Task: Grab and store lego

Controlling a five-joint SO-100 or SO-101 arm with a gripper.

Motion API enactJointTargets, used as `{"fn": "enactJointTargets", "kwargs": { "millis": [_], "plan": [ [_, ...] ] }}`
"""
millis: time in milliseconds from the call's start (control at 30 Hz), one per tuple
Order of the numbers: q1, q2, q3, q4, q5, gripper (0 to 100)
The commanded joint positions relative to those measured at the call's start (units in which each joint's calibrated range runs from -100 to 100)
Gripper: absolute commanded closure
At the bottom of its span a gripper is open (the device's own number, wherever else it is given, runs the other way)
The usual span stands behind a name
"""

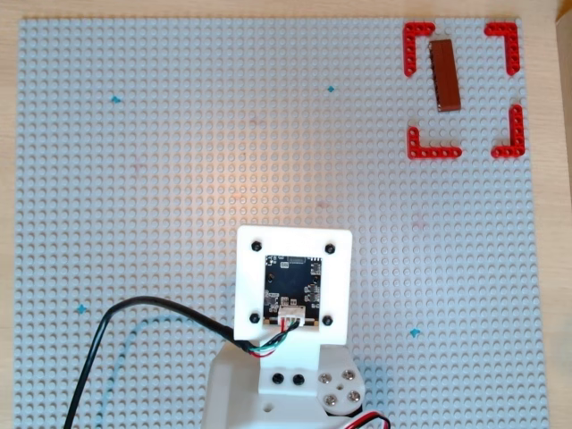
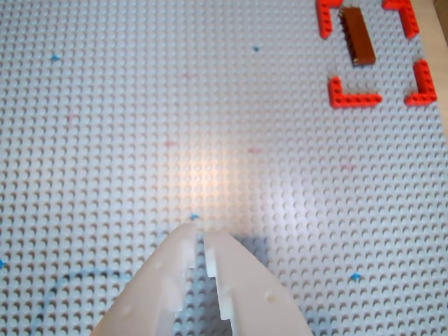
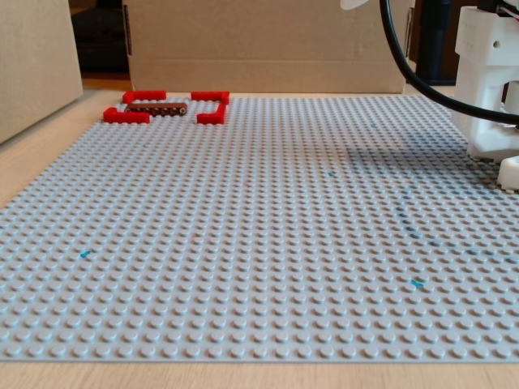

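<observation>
The lego [image 1: 445, 75] lies inside the red corners [image 1: 433, 147], well apart from the gripper [image 2: 199, 241] whose fingers sit nearly together, empty; light, rigid, likely best pinched across its narrow sides.

Bright, even light; warm glare on the baseplate [image 1: 223, 134] centre; soft arm shadow; near end effector [image 2: 199, 241] perhaps slightly blurred
</observation>
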Motion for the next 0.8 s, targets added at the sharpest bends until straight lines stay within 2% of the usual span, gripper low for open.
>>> {"fn": "enactJointTargets", "kwargs": {
  "millis": [0, 167, 767],
  "plan": [
    [-0.3, -0.8, -0.1, 1.5, 0.0, 99],
    [-0.3, -0.8, 0.2, 5.1, -1.9, 99],
    [-0.3, -0.8, 9.4, 4.7, -2.1, 99]
  ]
}}
